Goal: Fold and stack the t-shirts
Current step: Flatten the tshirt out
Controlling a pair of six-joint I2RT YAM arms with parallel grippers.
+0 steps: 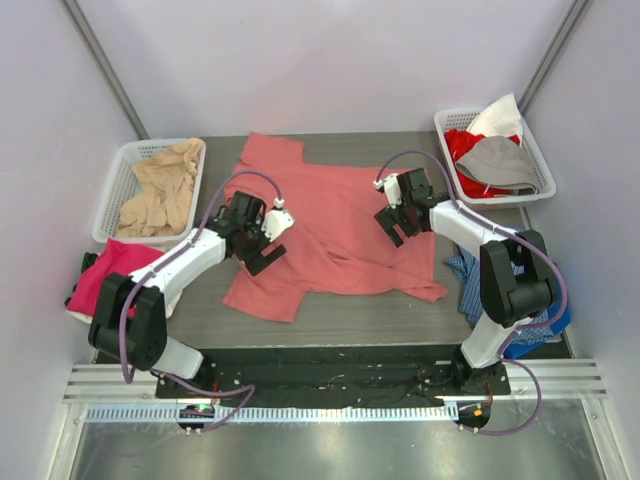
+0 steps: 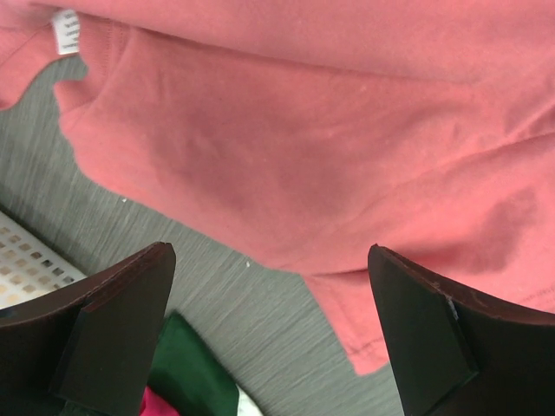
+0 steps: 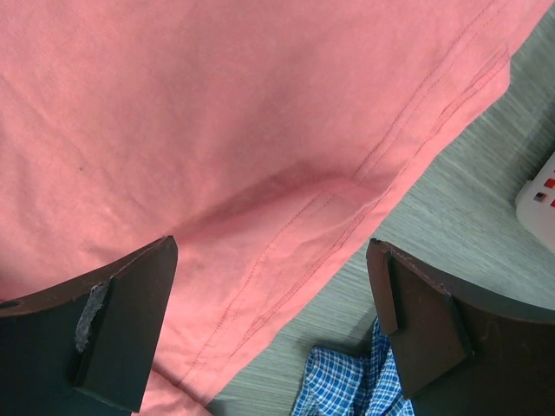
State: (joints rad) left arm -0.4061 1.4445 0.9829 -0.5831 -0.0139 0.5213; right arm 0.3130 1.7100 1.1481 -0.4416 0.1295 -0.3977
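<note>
A salmon-red t-shirt (image 1: 340,225) lies spread and rumpled on the dark table, one sleeve toward the back left. My left gripper (image 1: 264,248) hovers open over the shirt's left edge. In the left wrist view that gripper (image 2: 269,251) stands wide with nothing between its fingers, above the shirt's (image 2: 329,147) sleeve hem and bare table. My right gripper (image 1: 397,230) hangs open over the shirt's right side. Seen from the right wrist, it (image 3: 270,247) is empty above the stitched hem of the shirt (image 3: 217,130). Other t-shirts: beige (image 1: 160,190), magenta-pink (image 1: 110,270), red (image 1: 465,148), grey (image 1: 503,162).
A white basket (image 1: 118,178) at the back left holds the beige cloth; another white basket (image 1: 540,160) at the back right holds red, grey and white cloth. Blue checked cloth (image 1: 468,275) lies by the right arm's base. A green cloth (image 2: 186,368) lies beside the magenta one.
</note>
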